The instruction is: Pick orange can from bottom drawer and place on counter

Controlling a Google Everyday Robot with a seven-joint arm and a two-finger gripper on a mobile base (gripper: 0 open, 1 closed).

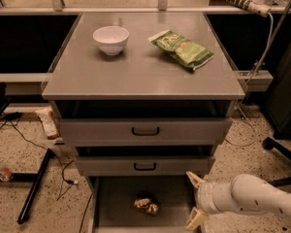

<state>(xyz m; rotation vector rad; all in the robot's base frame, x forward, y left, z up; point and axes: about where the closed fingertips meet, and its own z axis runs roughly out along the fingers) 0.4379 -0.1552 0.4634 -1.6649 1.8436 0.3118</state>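
On tabletop (136, 76), note white bowl (110, 39) and green snack bag (183, 49). Locate orange can (146, 205) on floor of bottom drawer (114, 203). Note end effector (193, 199) open, empty, just beside drawer's right wall. Judge approach step in hand; next, swing left above can, descend, close.

Light's coming from overhead, so the counter (136, 76) is evenly lit, with a soft sheen by the white bowl (111, 39). Way dimmer lower down: the bottom drawer (117, 203) sits in shadow and the orange can (146, 205) barely glints. The gripper (194, 199), fingers spread, at the drawer's right edge catches pale light.
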